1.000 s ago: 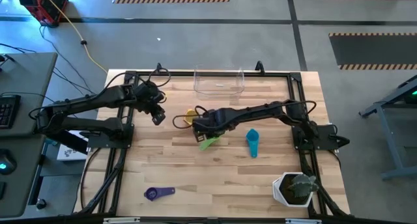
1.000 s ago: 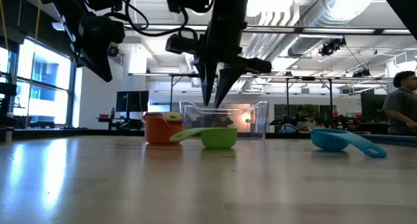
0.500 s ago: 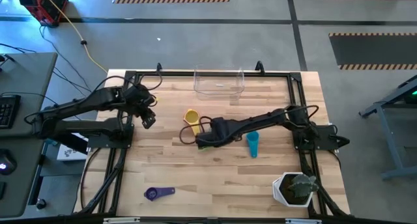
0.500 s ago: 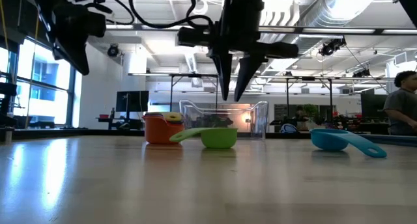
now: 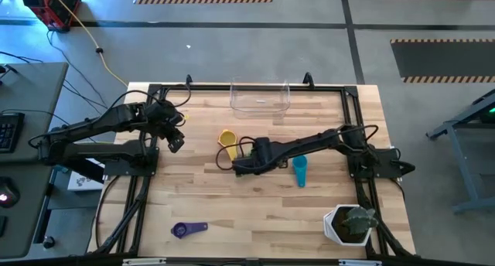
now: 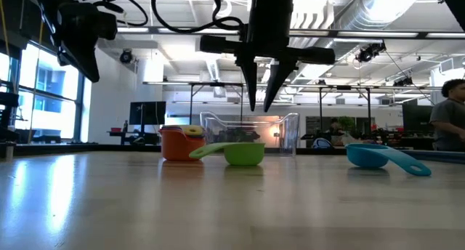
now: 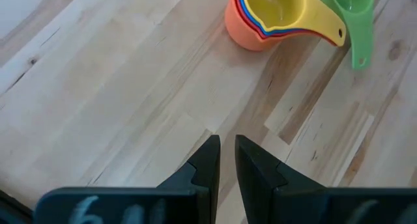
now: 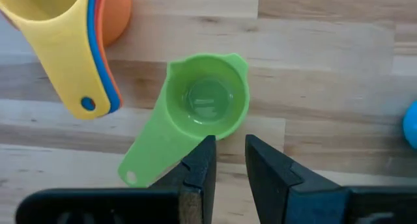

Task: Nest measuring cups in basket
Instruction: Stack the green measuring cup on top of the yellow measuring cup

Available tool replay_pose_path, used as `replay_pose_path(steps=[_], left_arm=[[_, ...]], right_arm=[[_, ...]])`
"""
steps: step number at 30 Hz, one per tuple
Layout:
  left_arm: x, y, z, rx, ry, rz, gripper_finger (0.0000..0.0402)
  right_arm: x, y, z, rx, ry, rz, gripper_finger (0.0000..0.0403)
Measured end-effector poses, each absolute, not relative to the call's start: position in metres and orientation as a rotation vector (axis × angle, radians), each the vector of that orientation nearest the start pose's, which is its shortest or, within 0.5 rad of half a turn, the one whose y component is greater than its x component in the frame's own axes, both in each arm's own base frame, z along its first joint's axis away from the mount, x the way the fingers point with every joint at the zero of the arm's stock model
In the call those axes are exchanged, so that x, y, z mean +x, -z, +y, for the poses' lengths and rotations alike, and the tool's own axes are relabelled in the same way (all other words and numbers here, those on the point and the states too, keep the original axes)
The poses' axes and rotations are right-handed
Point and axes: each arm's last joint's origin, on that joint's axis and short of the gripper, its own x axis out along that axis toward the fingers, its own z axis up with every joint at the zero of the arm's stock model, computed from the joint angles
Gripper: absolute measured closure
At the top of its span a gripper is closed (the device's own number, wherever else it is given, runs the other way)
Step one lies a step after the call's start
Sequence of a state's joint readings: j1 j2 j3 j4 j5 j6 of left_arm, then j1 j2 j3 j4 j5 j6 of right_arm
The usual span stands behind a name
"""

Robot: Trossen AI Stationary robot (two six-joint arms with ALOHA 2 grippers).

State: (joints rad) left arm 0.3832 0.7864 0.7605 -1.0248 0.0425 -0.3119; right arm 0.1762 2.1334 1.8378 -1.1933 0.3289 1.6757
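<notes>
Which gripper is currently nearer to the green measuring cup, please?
The right. The right gripper hangs directly above the green measuring cup, empty; the left gripper waits above the table's left side, beyond the nested stack.

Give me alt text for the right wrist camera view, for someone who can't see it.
A small green plastic measuring cup sits upright and empty on the pale wooden table, with the right gripper poised above it, dark jaws slightly apart. Beside it is a nested stack of cups, yellow on top; a teal cup peeks in at the edge.
</notes>
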Motion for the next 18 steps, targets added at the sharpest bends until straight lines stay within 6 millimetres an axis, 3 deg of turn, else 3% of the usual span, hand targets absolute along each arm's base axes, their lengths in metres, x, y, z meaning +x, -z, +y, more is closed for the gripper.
replay_pose_path(steps=[18], left_arm=[[0.119,-0.26,0.047,-0.495,-0.467,0.981,0.0365]], right_arm=[[0.41,-0.213,0.05,0.953,1.283,0.96,0.0251]])
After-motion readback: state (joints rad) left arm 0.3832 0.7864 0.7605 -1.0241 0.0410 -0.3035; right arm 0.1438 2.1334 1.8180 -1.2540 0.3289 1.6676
